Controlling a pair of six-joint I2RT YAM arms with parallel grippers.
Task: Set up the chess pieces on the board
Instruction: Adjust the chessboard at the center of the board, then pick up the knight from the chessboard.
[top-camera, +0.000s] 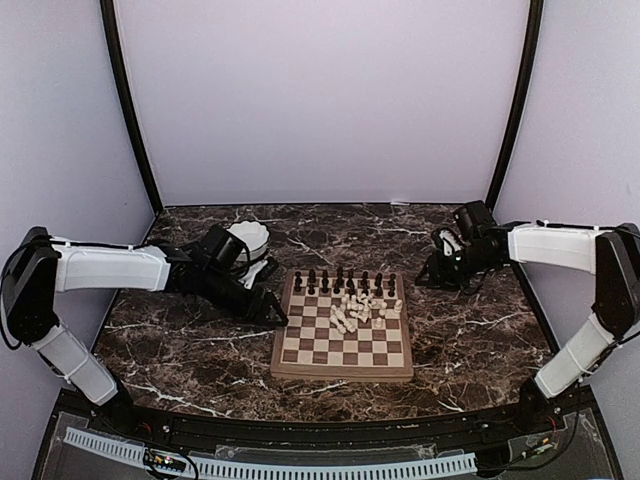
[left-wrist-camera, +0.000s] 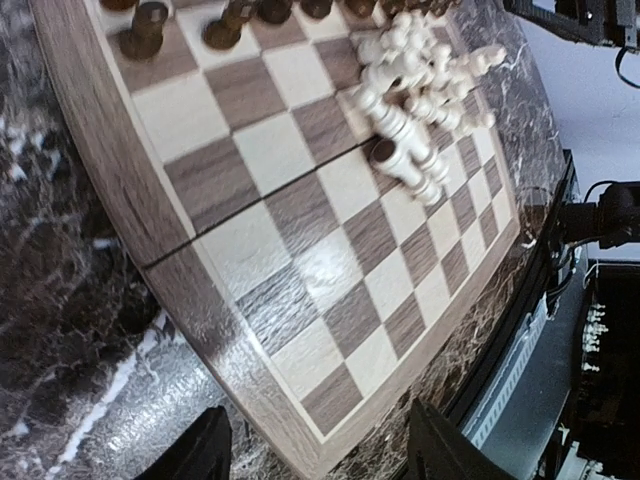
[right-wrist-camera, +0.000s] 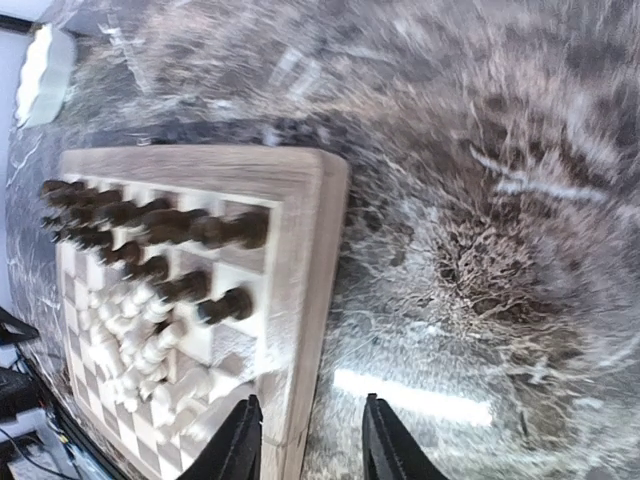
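Bench: the dark marbled bench (top-camera: 180, 350) lies under both tools.
Board: the wooden chessboard (top-camera: 340, 350) sits between them.
Left tool: the left tool (top-camera: 272, 308) is released and empty, just beside the board's left edge.
Right tool: the right tool (top-camera: 432, 275) has its fingers apart and empty, off the far right corner.
Dark pieces: the dark pieces (top-camera: 338, 280) stand in two far rows.
Cream pieces: the cream pieces (top-camera: 362, 308) lie heaped mid-board, nearer the right tool.
Handling: probably light, stiff and smooth, so likely to roll; pinch one across its narrow waist.
Writing: none readable.
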